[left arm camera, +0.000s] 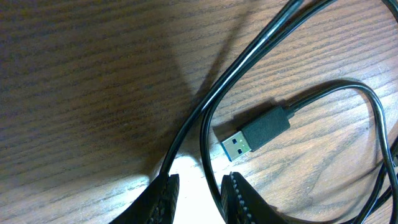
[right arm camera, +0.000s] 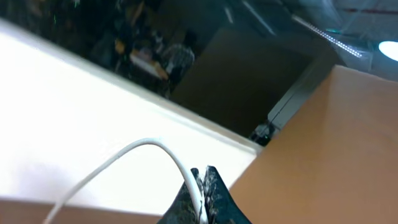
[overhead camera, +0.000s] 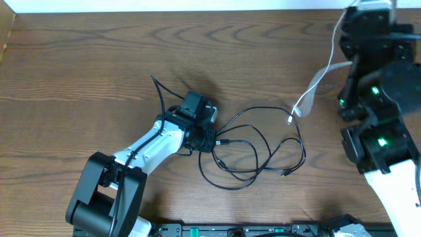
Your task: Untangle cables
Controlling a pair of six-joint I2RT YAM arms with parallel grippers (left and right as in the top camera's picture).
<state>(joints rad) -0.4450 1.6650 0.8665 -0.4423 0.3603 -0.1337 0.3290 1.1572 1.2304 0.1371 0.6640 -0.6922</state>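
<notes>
Black cables point(overhead camera: 256, 148) lie in tangled loops at mid-table. My left gripper point(overhead camera: 210, 139) is low at their left end. In the left wrist view its jaws point(left arm camera: 200, 182) stand partly open, and one black strand runs down between the fingers with bare table showing in the gap. A black USB plug point(left arm camera: 256, 132) with a blue insert lies just ahead of them. The white cable point(overhead camera: 321, 78) rises from its plug point(overhead camera: 291, 118) by the black loops to my right gripper point(overhead camera: 350, 13), raised at the far right. That gripper point(right arm camera: 204, 177) is shut on the white cable point(right arm camera: 140, 148).
The wooden table point(overhead camera: 79, 72) stretches out left and behind the tangle. The right arm's dark body with green lights point(overhead camera: 378, 92) stands along the right side. The left arm's white link point(overhead camera: 154, 146) runs back to its base at the front left.
</notes>
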